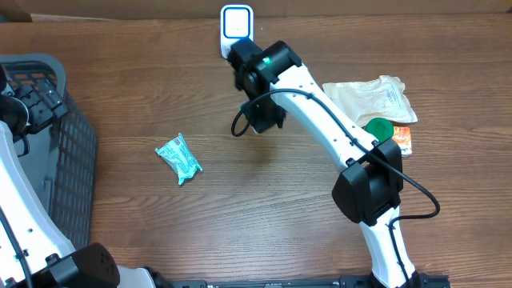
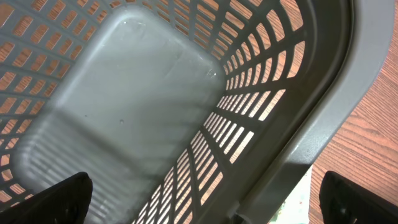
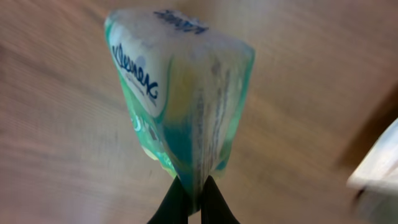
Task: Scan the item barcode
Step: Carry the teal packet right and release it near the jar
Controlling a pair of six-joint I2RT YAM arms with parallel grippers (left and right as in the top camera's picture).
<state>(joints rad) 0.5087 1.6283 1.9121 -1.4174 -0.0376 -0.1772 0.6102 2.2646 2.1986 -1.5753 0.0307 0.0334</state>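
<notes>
The item is a green and white Kleenex tissue pack (image 3: 180,93); my right gripper (image 3: 194,200) is shut on its lower edge and holds it above the wooden table. From overhead, the right gripper (image 1: 262,117) hangs just in front of the white, blue-framed scanner (image 1: 237,24) at the table's far edge, and the arm hides the held pack. No barcode shows on the pack's visible faces. My left gripper (image 2: 211,205) is open with nothing between its fingers, over the grey basket (image 2: 323,93); overhead it is at the far left (image 1: 32,104).
A second green tissue pack (image 1: 178,158) lies on the table left of centre. At the right lie a clear plastic bag (image 1: 376,96), a green lid (image 1: 379,128) and an orange packet (image 1: 402,140). The basket (image 1: 72,160) fills the left edge.
</notes>
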